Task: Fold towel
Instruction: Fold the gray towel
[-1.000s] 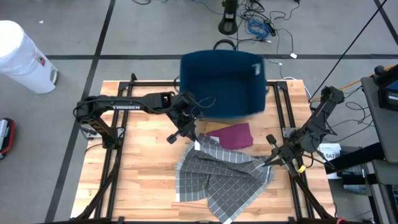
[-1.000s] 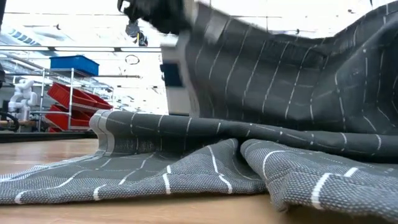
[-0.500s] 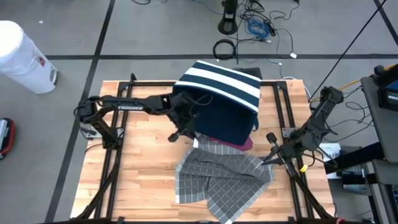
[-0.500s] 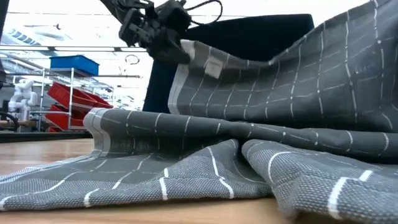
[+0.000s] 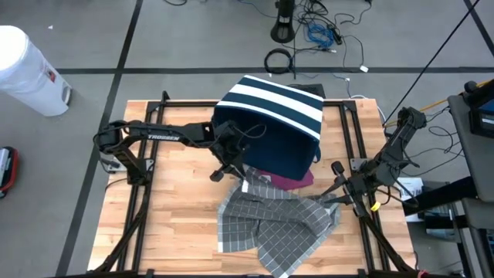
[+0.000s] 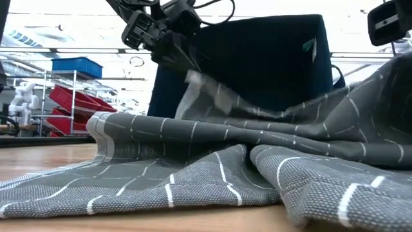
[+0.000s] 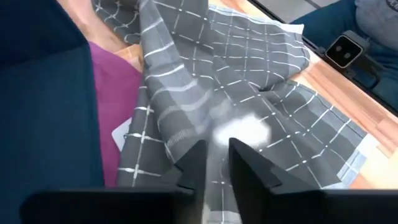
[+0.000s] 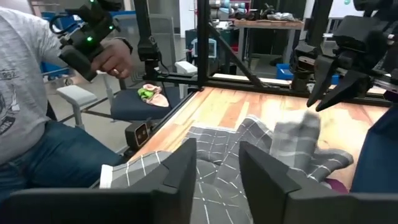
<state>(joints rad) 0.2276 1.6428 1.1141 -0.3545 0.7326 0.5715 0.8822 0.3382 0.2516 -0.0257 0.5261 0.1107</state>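
The wooden table [image 5: 177, 224] carries everything here, and the places below are reckoned from the grey checked towel [image 5: 270, 232], which lies rumpled on the near half of the tabletop, toward its right side, with several overlapping folds and one corner reaching the table's front edge. Behind the towel stands a large dark blue bag [image 5: 270, 127] with white stripes across its top (seen from the low camera it rises as a dark block behind the cloth), and its lower edge meets the towel's far edge. A magenta cloth [image 5: 297, 180] peeks out between the bag and the towel's far right part. The left gripper [image 5: 231, 171] hovers just above the towel's far left corner, in front of the bag; in its wrist view the two fingers [image 7: 252, 171] stand slightly apart with a narrow gap, and the towel lies below them, not clamped. The right gripper [image 5: 330, 194] sits at the towel's right edge, its fingers [image 8: 264, 168] spread with the cloth showing between them, nothing pinched. Beyond the towel's side of the table, the right wrist view shows a person [image 8: 37, 118] in a grey shirt and jeans holding a dark device [image 8: 87, 40].
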